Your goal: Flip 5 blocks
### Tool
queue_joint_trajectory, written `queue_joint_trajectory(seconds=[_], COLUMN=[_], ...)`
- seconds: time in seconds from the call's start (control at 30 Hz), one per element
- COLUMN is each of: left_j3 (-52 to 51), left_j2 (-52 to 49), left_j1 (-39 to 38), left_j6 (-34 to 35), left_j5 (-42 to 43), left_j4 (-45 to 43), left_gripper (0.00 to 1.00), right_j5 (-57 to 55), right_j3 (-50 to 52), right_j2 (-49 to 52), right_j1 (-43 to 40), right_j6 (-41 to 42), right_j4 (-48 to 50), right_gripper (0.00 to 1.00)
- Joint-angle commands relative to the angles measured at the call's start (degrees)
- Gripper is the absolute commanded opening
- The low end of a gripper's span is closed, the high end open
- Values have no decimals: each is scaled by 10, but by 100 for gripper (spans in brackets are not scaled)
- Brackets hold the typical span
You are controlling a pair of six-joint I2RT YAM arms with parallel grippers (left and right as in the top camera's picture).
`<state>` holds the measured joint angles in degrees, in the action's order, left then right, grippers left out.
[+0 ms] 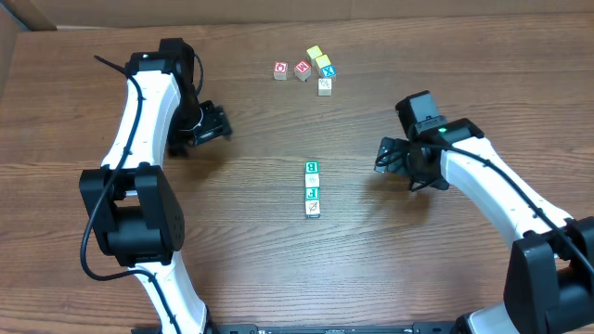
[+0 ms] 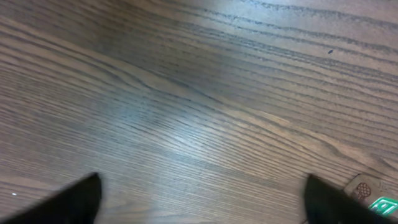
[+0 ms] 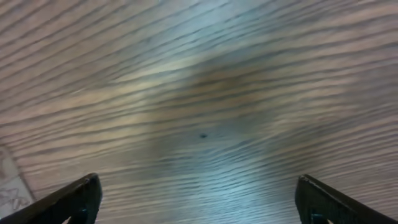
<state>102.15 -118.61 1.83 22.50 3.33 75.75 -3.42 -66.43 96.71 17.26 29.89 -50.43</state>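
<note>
Several small alphabet blocks [image 1: 313, 188] lie in a short line at the table's middle, with green letters on top. More blocks [image 1: 314, 69] are clustered at the back: two red-faced, two yellow, one teal and one pale. My left gripper [image 1: 219, 122] hovers left of the line, open and empty. In the left wrist view its fingers [image 2: 78, 202] stand wide apart over bare wood, and a block [image 2: 370, 194] peeks in at the lower right. My right gripper [image 1: 382, 156] is right of the line, open and empty. A pale block [image 3: 9, 186] shows at the right wrist view's left edge.
The wooden table [image 1: 278, 260] stretches bare in front of the blocks. Cardboard [image 1: 19, 28] borders the back left corner.
</note>
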Motion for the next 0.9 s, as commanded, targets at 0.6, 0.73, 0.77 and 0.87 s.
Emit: queue_joint_trajectory(seconds=[0.6,0.73,0.77,0.87], left_j3=[10,10,10,10], left_j2=[13,13,13,13], left_j1=[-6,-6,-6,-7], left_j6=[0,0,0,0], left_j5=[-6,-6,-6,-6], left_j4=[-31,-31,-32,-32], left_gripper=[100,100,100,100], right_j5=[-8,-8,-8,-8], right_j3=[-11,-11,-11,-11], right_j2=[-8,-8,-8,-8], right_j1=[-12,-12,-12,-12], right_j6=[-10,-10,-10,-10], right_j4=[2,2,2,2], right_gripper=[100,100,100,100])
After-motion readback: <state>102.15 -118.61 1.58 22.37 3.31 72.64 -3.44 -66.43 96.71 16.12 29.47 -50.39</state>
